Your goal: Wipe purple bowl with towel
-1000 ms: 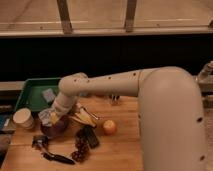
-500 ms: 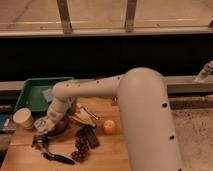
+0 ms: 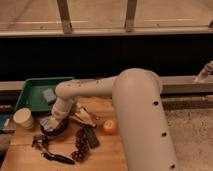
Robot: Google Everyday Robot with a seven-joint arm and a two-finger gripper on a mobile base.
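Purple-maroon round shallow bowl [image 3: 59,133] sits on the left part of the wooden table [image 3: 22,150], right under the end of the robot's arm and mostly covered by it; only its dark rim shows.

At the far left stands a small cream-white cup [image 3: 23,118], near the bowl but apart from it. Behind it lies a green rectangular tray [image 3: 30,89] holding a grey-blue sponge block [image 3: 48,95]. The gripper [image 3: 54,123] points down into the bowl, its fingers pressed together on the small pale grey-white cloth towel [image 3: 47,122], which rests against the bowl's left side. Half a second ago the towel and gripper were a little further left, closer to the cup; they now lie more squarely over the bowl. A second ago the thick cream arm [image 3: 140,115] stood further right; it has since swung left and fills the right half of the view.

In front of the bowl lies a black-handled utensil [image 3: 56,157]. Right of the bowl are a yellow banana [image 3: 82,117], a bunch of dark grapes [image 3: 79,148], a flat black rectangular object [image 3: 91,137] and a round orange fruit [image 3: 110,127]; none has moved.
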